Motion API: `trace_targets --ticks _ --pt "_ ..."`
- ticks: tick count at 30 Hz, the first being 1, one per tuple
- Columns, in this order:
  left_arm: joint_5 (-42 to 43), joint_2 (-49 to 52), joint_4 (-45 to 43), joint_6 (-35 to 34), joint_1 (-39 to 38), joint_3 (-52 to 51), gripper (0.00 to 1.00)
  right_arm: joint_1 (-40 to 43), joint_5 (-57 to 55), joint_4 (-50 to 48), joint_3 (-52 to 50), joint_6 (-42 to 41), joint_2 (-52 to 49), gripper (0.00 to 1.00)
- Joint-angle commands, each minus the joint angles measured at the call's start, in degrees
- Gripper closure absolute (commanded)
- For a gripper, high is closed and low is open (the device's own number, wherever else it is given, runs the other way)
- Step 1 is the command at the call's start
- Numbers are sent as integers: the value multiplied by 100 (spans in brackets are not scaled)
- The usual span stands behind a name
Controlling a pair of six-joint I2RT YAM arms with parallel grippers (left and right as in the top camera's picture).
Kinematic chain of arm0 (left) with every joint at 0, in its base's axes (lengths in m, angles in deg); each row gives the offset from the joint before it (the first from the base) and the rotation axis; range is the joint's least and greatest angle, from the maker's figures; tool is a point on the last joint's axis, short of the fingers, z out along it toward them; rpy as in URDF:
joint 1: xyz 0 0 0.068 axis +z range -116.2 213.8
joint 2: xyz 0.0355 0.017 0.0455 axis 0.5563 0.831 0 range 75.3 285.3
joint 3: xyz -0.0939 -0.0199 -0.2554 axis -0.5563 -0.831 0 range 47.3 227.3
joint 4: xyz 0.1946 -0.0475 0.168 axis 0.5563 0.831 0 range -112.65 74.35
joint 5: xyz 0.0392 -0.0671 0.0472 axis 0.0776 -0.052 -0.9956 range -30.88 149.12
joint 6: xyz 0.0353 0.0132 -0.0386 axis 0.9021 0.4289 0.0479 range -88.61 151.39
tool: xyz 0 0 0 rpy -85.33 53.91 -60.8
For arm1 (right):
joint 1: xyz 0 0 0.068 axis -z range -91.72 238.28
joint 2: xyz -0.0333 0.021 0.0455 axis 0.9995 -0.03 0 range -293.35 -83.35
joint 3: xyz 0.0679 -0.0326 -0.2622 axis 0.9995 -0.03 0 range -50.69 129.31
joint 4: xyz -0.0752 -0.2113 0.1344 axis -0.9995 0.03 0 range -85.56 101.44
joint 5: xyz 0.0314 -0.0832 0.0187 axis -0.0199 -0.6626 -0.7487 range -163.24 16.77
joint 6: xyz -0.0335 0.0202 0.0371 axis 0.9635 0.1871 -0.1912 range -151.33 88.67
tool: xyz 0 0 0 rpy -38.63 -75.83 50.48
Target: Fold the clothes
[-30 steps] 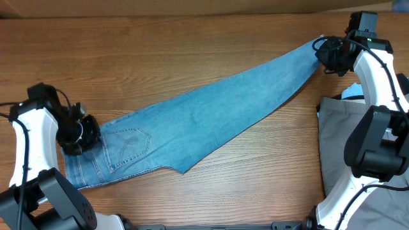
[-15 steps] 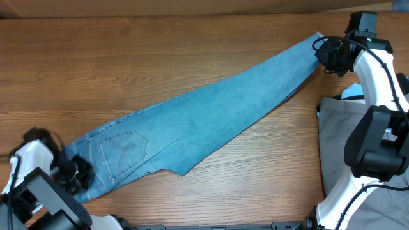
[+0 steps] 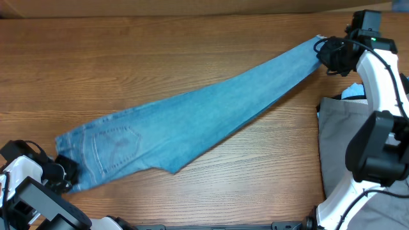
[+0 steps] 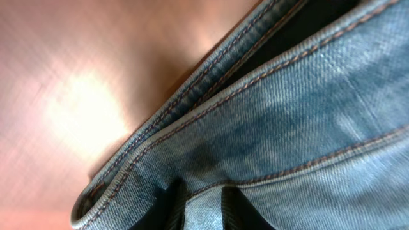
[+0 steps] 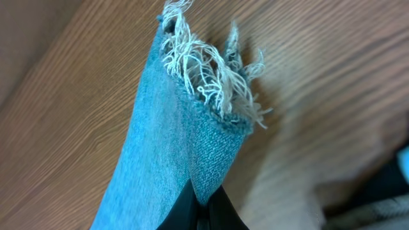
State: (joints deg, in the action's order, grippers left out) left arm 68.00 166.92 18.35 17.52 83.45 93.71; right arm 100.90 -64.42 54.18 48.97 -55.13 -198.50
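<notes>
The light-blue jeans (image 3: pixel 192 121) lie stretched in a diagonal band across the wooden table, waist at the front left and leg end at the back right. My left gripper (image 3: pixel 65 174) sits at the waist end. In the left wrist view its two dark fingers (image 4: pixel 167 206) stand a little apart with a fold of denim (image 4: pixel 287 128) filling the gap, and my left gripper (image 4: pixel 204 212) is letting go of the cloth. My right gripper (image 3: pixel 327 52) is shut on the leg just below the frayed whitish hem (image 5: pixel 211 76), as the right wrist view of the gripper (image 5: pixel 204 214) shows.
A grey cloth (image 3: pixel 339 140) lies on the table at the right, beside the right arm's base. The table's back edge (image 3: pixel 192 14) runs along the top. Bare wood (image 3: pixel 128 57) shows behind and in front of the jeans.
My left gripper has dragged the waist toward the front left corner, pulling the jeans straighter and flatter. Its fingers have spread slightly. The right arm and the hem have stayed put.
</notes>
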Motion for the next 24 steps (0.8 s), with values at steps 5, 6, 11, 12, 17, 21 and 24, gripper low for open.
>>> trace_targets --ticks 5,6,11,12,17,21,24 --pt "1327 96 -1290 31 -404 -44 76 289 -173 365 164 7 577 96" --pt "1314 96 -1458 -42 -560 -44 75 289 -164 442 164 4 577 96" --pt "1292 101 -2085 -273 -1410 -44 72 258 -125 686 164 28 577 96" --pt "1259 101 -2118 -313 -1523 -44 71 245 -111 719 164 87 577 96" --pt "1143 98 -1853 -433 -1707 66 73 153 562 868 164 664 745 96" --pt "1226 94 -1357 -431 -1285 474 69 -37 931 909 164 1062 1193 96" --pt "1617 94 -828 -201 -835 1086 69 -343 931 964 164 1075 1646 96"
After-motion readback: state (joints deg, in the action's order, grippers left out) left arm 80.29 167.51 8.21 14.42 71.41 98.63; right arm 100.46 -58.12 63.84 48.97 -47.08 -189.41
